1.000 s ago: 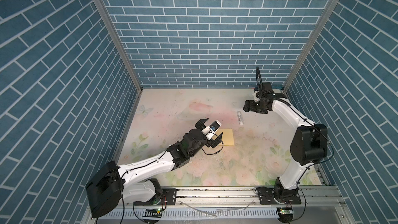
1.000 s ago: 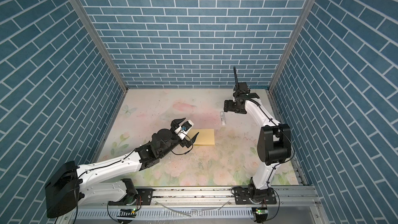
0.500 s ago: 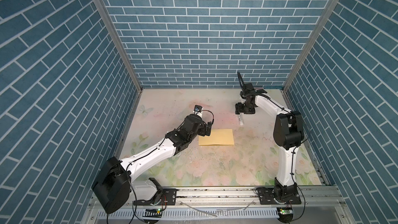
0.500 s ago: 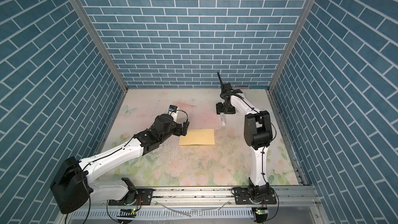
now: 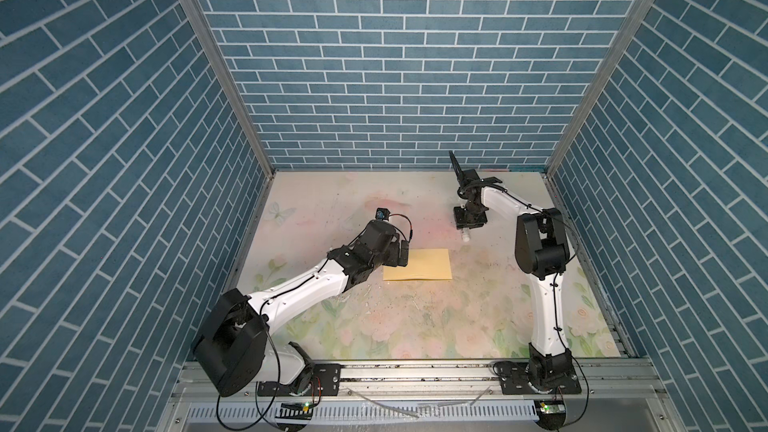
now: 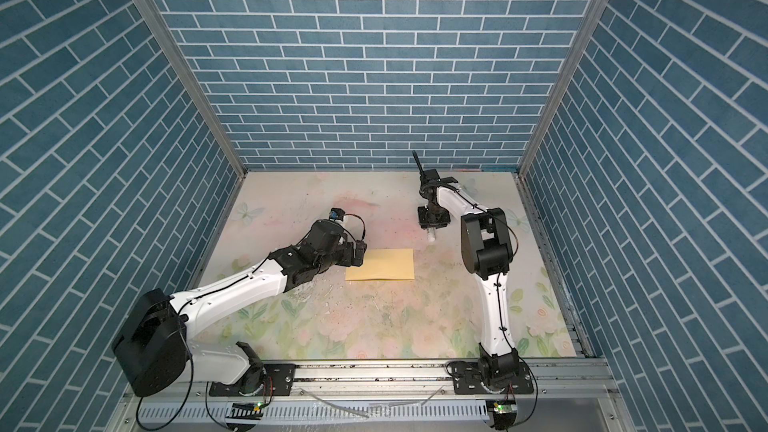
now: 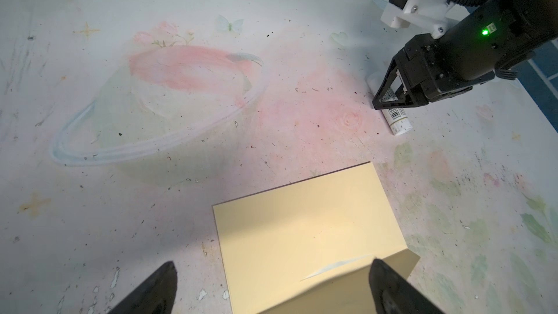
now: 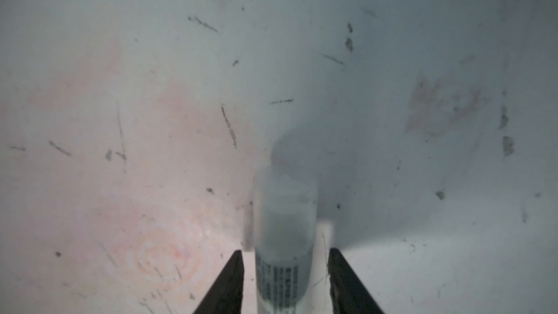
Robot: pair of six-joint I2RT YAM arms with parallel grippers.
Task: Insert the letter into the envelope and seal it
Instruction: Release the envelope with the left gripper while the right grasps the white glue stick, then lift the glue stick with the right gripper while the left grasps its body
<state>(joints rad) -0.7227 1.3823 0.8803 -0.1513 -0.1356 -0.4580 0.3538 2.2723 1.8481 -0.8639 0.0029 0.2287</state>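
Observation:
The yellow-tan envelope (image 5: 417,264) (image 6: 382,264) lies flat mid-table. My left gripper (image 5: 401,253) (image 6: 360,252) hovers well above its left end, open; in the left wrist view its fingers straddle that end of the envelope (image 7: 308,231), one fingertip (image 7: 383,276) over the paper, the other over bare table. The letter is out of view. My right gripper (image 5: 468,224) (image 6: 432,222) (image 8: 286,251) points down at the white glue stick (image 5: 466,236) (image 6: 431,236) (image 8: 283,222) (image 7: 398,119) lying behind the envelope. Its fingers flank the stick with a small gap on each side.
The floral table mat (image 5: 415,326) is scuffed and speckled. Blue brick walls (image 5: 395,76) close in the back and both sides. A metal rail (image 5: 415,371) with the arm bases runs along the front edge.
My right gripper swung left and came down over the glue stick, and its jaws narrowed around it. My left gripper dropped from above the envelope to over its left end, staying open.

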